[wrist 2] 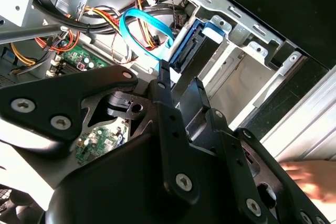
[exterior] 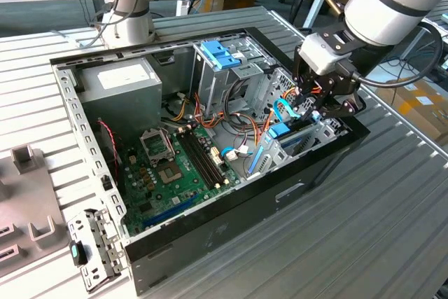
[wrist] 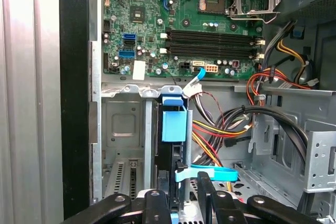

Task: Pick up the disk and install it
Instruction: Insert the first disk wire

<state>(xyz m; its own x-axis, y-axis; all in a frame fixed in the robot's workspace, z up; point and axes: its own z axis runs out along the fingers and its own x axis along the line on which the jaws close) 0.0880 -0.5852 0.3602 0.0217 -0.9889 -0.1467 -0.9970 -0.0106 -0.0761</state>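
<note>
Open black computer case on ribbed grey table: green motherboard; grey power-supply box with white sticker; blue plastic bracket atop silver drive cage; orange-yellow cable bundle.

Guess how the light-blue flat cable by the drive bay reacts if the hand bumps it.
Likely floppy but a bit springy: the flat cable spans open air in a curve in the first wrist view. Probably very light, as it looks like a thin ribbon. It could snag, since it crosses right beside the disk.
</note>
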